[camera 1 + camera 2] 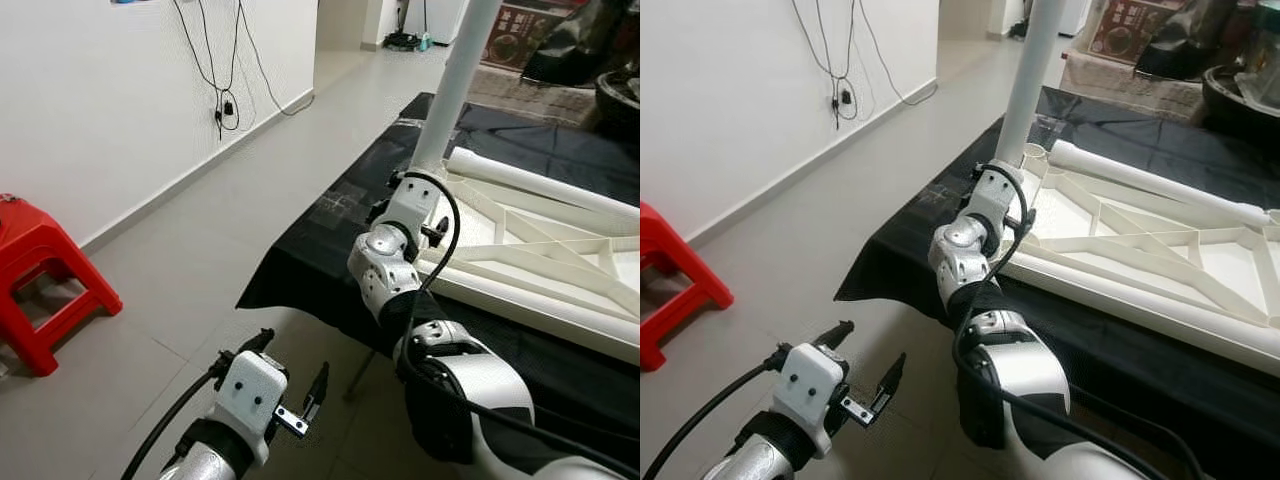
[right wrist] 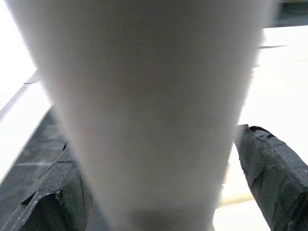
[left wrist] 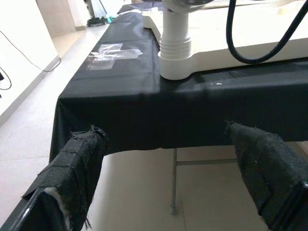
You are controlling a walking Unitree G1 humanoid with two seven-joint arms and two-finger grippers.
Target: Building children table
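Black cloth (image 1: 330, 260) is covering the work table that is filling the right half of the frame, with pale floor tiles (image 1: 200, 230) running off to the upper left and a red stool (image 1: 40, 275) sitting at the left edge. On that cloth the white tabletop (image 1: 1140, 255) is lying upside down, ribs facing up, and a loose leg (image 1: 1150, 180) is resting across it toward the upper right. I am working on the upright white leg (image 1: 450, 90) standing in the corner socket (image 3: 174, 65) near the frame's centre. My right gripper (image 2: 159, 183) is straddling this leg with a finger either side; whether the pads are actually pressing it, I cannot tell. My left gripper (image 1: 865, 375) is hanging low at the bottom left, fingers spread wide and carrying nothing, well off the table's edge. To seat this leg well, I judge I should be keeping it vertical, turning it squarely about its own axis, and bracing the tabletop so it is not sliding on the cloth.
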